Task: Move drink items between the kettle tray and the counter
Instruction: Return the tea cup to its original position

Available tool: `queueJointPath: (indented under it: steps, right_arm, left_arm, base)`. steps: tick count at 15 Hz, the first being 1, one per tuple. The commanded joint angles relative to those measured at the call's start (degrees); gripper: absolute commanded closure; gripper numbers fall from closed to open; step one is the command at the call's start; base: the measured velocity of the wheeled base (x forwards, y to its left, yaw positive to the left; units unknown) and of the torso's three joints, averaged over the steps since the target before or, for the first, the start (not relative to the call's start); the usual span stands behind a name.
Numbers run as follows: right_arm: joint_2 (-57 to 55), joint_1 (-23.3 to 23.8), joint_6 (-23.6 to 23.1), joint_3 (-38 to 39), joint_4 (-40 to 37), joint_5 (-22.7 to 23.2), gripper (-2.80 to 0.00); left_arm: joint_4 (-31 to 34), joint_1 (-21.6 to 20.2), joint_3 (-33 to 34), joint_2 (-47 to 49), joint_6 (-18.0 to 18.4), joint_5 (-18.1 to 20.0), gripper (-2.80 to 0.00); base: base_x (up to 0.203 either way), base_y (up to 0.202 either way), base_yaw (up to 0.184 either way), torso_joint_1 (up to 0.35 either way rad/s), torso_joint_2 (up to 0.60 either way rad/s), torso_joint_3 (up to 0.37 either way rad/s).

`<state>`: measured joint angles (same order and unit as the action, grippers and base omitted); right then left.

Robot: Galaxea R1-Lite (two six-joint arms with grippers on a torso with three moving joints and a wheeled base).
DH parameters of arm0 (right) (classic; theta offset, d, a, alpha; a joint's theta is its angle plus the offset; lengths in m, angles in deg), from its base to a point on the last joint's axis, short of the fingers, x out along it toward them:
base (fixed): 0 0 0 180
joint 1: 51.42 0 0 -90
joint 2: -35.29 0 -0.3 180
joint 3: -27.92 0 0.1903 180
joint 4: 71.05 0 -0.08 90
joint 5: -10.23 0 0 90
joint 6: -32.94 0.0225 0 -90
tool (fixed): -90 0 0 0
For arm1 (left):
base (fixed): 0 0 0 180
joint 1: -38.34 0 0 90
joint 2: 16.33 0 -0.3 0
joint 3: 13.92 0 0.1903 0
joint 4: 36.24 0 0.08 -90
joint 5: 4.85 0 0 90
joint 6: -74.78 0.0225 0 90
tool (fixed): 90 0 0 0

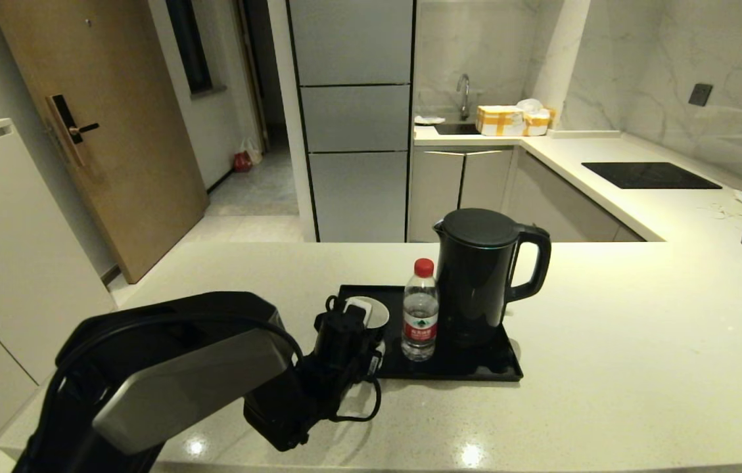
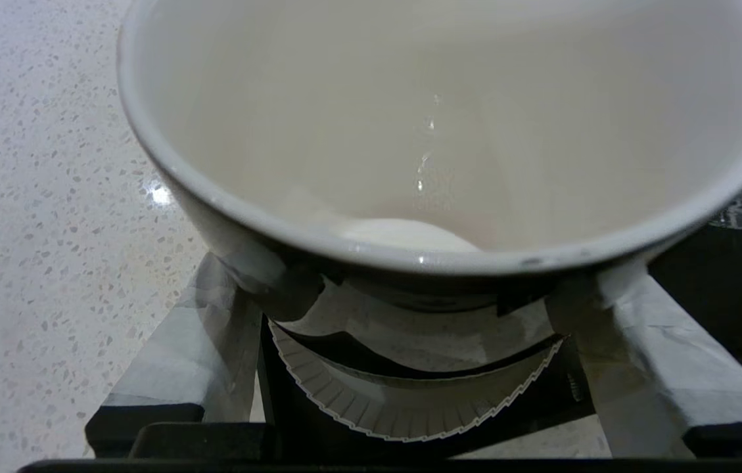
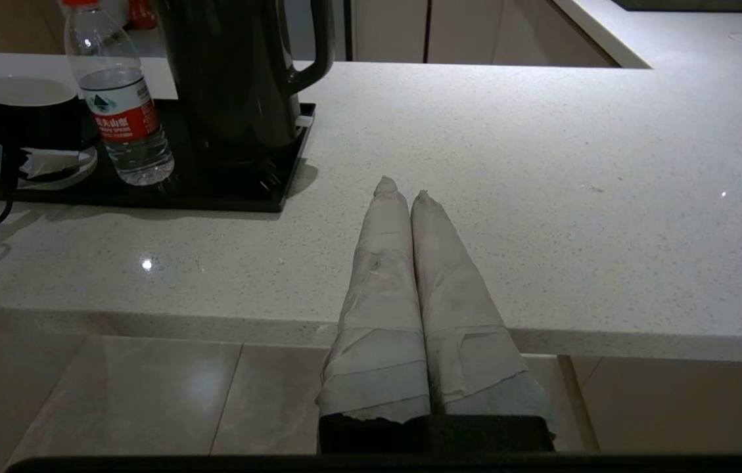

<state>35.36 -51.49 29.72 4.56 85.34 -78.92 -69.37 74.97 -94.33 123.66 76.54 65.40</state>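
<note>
Standing on the kettle tray (image 1: pixel 476 371), left to right: mug (image 2: pixel 449 131) on a white saucer (image 2: pixel 410 407), water bottle (image 1: pixel 420 310), kettle (image 1: pixel 484 276); tray on the counter (image 1: pixel 607 368). Left gripper (image 2: pixel 403 295) at the tray's left end, its taped fingers (image 2: pixel 633 341) spread around the mug's wall. Right gripper (image 3: pixel 403 190) clenched, empty, by the counter's near edge, right of the tray.

Wooden door (image 1: pixel 104 125) with black lever lock; steel faucet (image 1: pixel 463 87); taped cardboard boxes (image 1: pixel 501 120); black induction hob (image 1: pixel 650 175); wall socket (image 1: pixel 700 94).
</note>
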Motion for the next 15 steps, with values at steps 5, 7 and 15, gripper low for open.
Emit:
queueJointPath:
  steps: [5,7,15]
  right_arm:
    - [-0.07,-0.01,-0.03,0.0,-0.02,0.03,0.0]
    - [-0.07,-0.01,-0.03,0.0,-0.02,0.03,0.0]
    - [-0.07,-0.01,-0.03,0.0,-0.02,0.03,0.0]
  left_arm:
    - [-0.82,0.02,0.3,0.13,-0.14,-0.02,-2.8]
    - [-1.31,0.03,2.03,-0.2,-0.91,-0.02,-2.8]
    - [-4.68,0.02,6.37,-0.64,-1.11,-0.11,-2.8]
  base:
    - [0.0,0.0,0.0,0.0,0.0,0.0]
    - [0.0,0.0,0.0,0.0,0.0,0.0]
    - [0.0,0.0,0.0,0.0,0.0,0.0]
